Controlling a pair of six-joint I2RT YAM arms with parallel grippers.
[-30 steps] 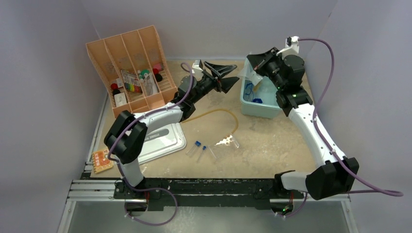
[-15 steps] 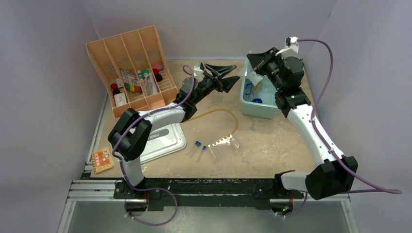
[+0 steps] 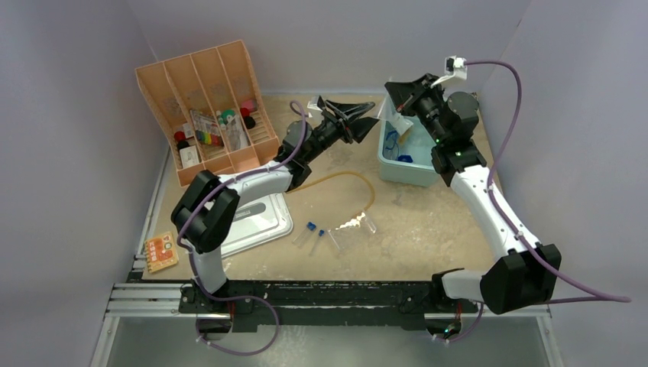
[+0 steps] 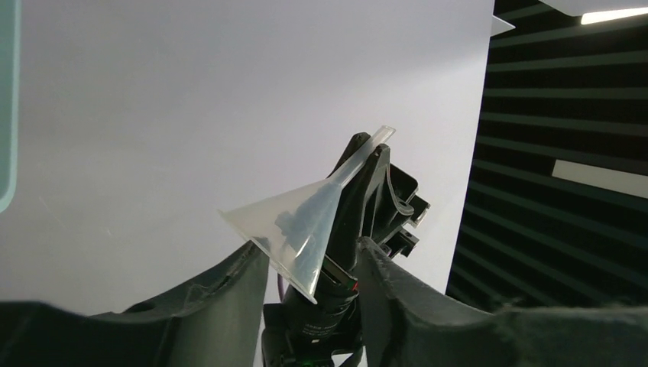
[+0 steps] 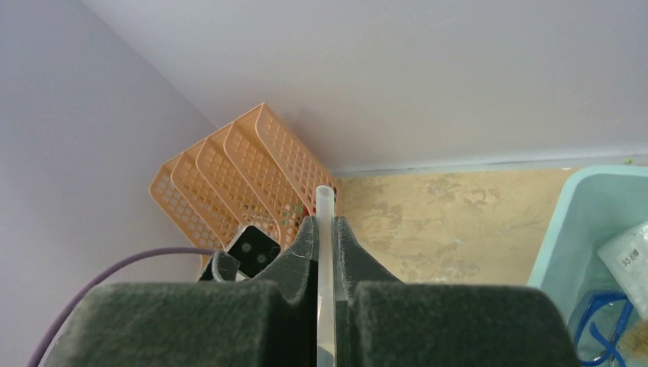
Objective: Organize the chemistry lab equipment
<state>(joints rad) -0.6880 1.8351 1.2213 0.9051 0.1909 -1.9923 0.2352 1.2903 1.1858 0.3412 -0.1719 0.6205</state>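
LAB BENCH, MID-SORT: The right gripper (image 5: 326, 225) pinches the narrow stem of a clear plastic cone-shaped funnel (image 4: 294, 229). It holds the funnel in the air near the far left corner of the pale teal plastic bin (image 3: 409, 177), with the wide mouth turned toward the left gripper (image 4: 309, 267). That gripper's fingers stand spread on either side of the cone's rim — whether they touch it cannot be told. The funnel looks thin-walled, see-through and unmarked.

The job appears partly done. Blue-framed clear goggles (image 3: 392, 141) and a small white packet (image 5: 630, 256) lie in the bin, and small items sit in the orange slotted organizer (image 3: 164, 84). Left on the sandy tabletop (image 3: 428, 229) are the tan rubber tube (image 3: 344, 176), the blue-capped clear test tubes (image 3: 312, 231) and the clear holed rack (image 3: 359, 223) — plus a grey rectangular lid (image 3: 260, 222).
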